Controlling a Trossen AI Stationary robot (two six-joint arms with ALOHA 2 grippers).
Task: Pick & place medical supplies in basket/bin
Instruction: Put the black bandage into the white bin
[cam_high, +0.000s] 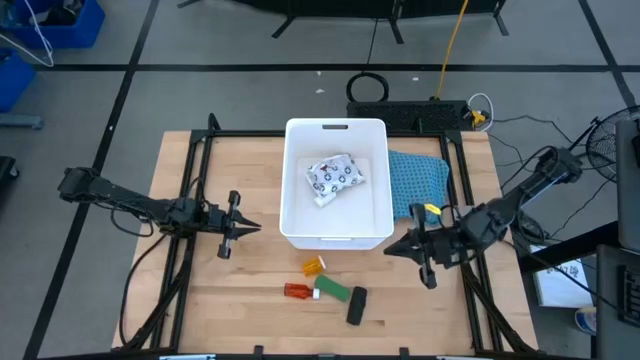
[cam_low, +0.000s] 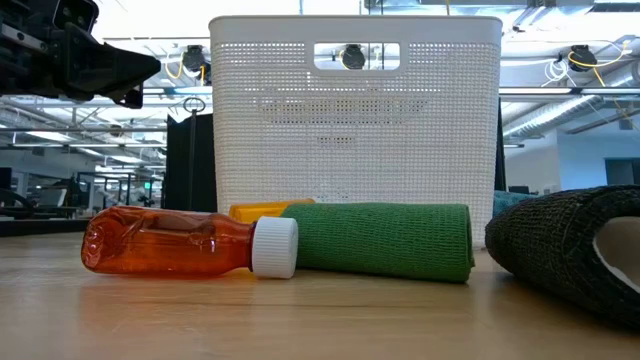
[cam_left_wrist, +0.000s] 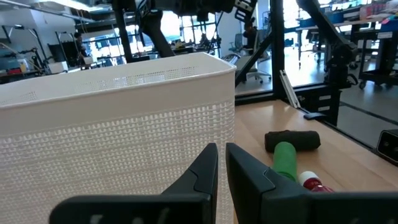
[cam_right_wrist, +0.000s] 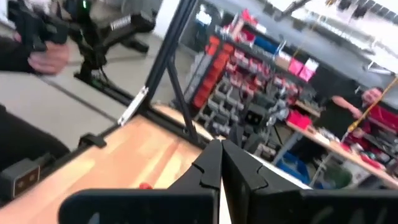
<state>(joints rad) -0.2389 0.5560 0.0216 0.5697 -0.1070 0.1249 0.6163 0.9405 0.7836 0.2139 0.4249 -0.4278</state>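
White bin (cam_high: 300, 180) holds two things — printed packet (cam_high: 334, 178) and small white tube.

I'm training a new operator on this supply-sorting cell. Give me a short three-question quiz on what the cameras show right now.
1. True or false: the flat white dark-printed packet already lies inside the white bin.
2. Which item lies between the red tube and the black oblong?
A. the green bar
B. the orange vial
C. the blue-green mesh cloth
3. Fill in: the left gripper and the right gripper are both ____, holding nothing.

Key: 1 true; 2 A; 3 shut
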